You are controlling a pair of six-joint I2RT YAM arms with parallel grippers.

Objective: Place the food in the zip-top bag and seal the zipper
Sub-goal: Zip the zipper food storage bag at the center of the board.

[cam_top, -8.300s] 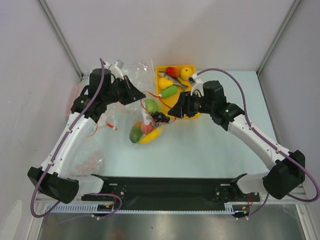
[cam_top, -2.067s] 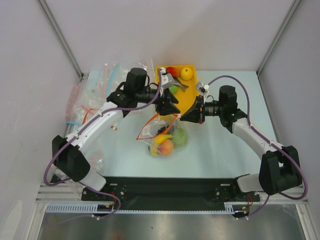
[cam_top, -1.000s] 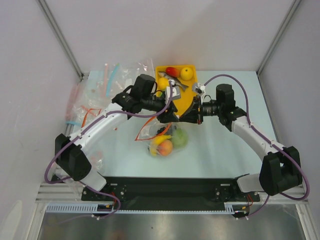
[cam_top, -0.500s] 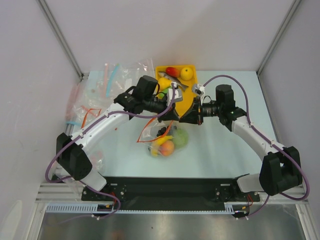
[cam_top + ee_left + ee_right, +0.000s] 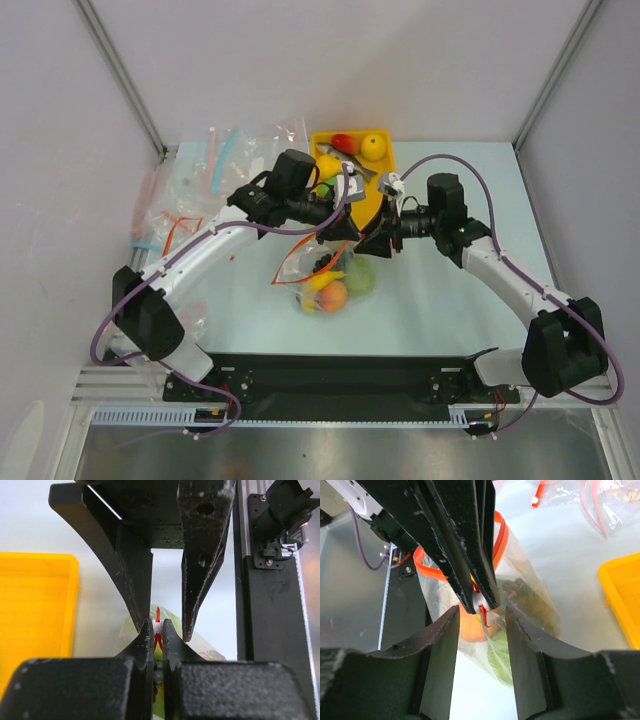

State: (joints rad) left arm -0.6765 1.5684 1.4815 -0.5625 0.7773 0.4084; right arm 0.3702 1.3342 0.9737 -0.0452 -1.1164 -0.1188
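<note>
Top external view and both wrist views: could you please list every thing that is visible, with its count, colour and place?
zip-top bag: one, clear, mid-table, near side of the tray
zipper: one, red, along the bag's mouth
banana: one, yellow, in the bag
peach: one, orange-pink, in the bag
round fruit: one, green, in the bag
grape bunch: one, black, in the bag
tray: one, yellow, far centre
tray foods: at least three, red and yellow, on the tray
spare pouches: several, clear, far left
table: one, pale
left gripper: shut on the zipper
right gripper: open, straddling the left fingertips
</note>
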